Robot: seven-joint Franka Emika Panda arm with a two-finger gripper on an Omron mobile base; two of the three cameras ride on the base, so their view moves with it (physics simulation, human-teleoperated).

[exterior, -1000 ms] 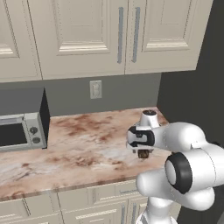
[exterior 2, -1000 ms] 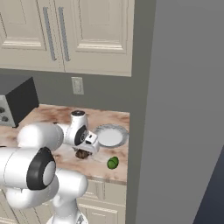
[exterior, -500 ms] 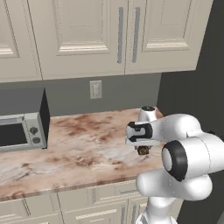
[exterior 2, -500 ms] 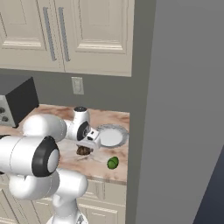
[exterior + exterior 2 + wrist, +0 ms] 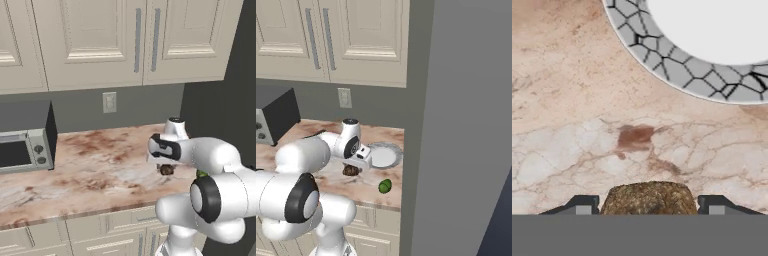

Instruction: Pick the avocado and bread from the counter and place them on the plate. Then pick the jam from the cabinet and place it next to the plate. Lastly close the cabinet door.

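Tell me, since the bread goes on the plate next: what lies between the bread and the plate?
Nothing. In the hand view, only bare counter separates the bread from the plate. The avocado sits off to the side.

counter (image 5: 100, 165) | on it: plate (image 5: 383, 155), avocado (image 5: 385, 186), microwave (image 5: 25, 135)

Bread (image 5: 649, 198) sits between the two dark fingertips (image 5: 582, 204), over marbled beige counter (image 5: 567, 100). Grey-rimmed white plate (image 5: 662, 60) lies beyond, apart from the bread.
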